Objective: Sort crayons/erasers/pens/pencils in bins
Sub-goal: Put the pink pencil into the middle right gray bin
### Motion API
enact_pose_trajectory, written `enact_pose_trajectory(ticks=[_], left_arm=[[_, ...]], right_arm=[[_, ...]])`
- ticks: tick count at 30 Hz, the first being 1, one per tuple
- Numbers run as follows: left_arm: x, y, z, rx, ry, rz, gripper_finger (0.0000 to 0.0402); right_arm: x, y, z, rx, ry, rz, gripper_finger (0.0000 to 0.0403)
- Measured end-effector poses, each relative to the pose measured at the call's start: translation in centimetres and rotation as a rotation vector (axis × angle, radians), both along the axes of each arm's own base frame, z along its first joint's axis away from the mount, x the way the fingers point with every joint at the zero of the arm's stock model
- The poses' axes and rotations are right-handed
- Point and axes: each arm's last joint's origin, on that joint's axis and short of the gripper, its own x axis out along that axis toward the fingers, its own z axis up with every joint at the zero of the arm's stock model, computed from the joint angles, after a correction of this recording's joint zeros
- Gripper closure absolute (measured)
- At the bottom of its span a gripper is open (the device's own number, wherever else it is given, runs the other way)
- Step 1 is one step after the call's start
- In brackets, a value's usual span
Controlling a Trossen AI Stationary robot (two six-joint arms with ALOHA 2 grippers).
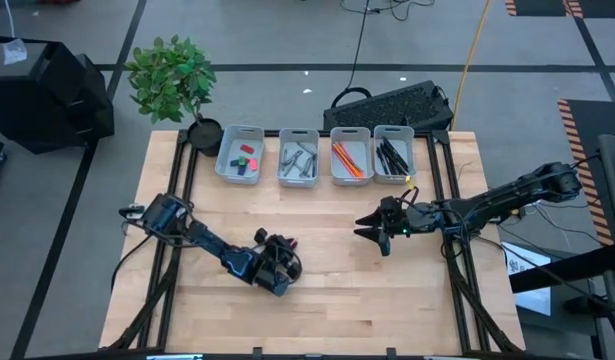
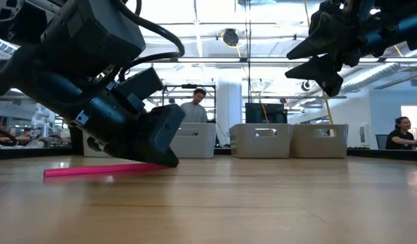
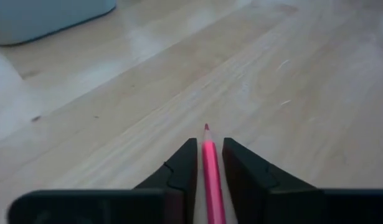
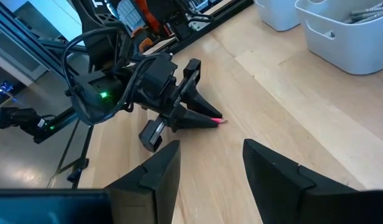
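Observation:
A pink pencil (image 2: 93,169) lies flat on the wooden table near its front middle. My left gripper (image 1: 287,265) slants down onto it, closing on its pointed end, and the tip (image 3: 207,127) pokes out just past the fingertips. My right gripper (image 4: 210,162) hangs open above the table's right-centre, facing the left gripper and holding nothing. Four pale bins (image 1: 298,155) stand in a row at the far edge. The leftmost (image 1: 240,152) holds the erasers, the others grey sticks, orange sticks and dark pens. My left gripper is closing on the pink pencil just behind its sharpened tip (image 3: 208,155), between its two fingers. The fingers (image 2: 161,152) slant down from the table's left and lie along the pencil. The pencil rests flat on the table, its long end trailing back under the gripper.
A black plant pot (image 1: 204,133) with a green plant stands left of the bins. A dark case (image 1: 392,105) lies behind them. People show in the room beyond the table in the low view. Bare wood lies between the two grippers and the bins.

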Motion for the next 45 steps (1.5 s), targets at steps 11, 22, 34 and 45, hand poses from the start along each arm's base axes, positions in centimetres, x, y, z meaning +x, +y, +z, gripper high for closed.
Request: enact_pose_trajectory(ticks=[11,22,34,45], left_arm=[[0.0,0.0,0.0,-0.023,0.008,-0.001,0.0372],[0.5,1.2,3.9,-0.118,0.006,-0.062,0.0380],[2.3,4.3,13.2,-0.096,-0.288,-0.113,0.0400],[4.5,7.7,15.8,-0.064,-0.414,-0.210,0.0398]], right_arm=[[0.1,0.1,0.2,-0.050,-0.024,0.050,0.0234],[0.1,0.1,0.3,-0.116,-0.028,0.068,0.0234],[0.2,-0.1,0.6,-0.135,-0.061,-0.004,0.0234],[1.3,-0.2,-0.7,-0.135,-0.019,0.054,0.0234]])
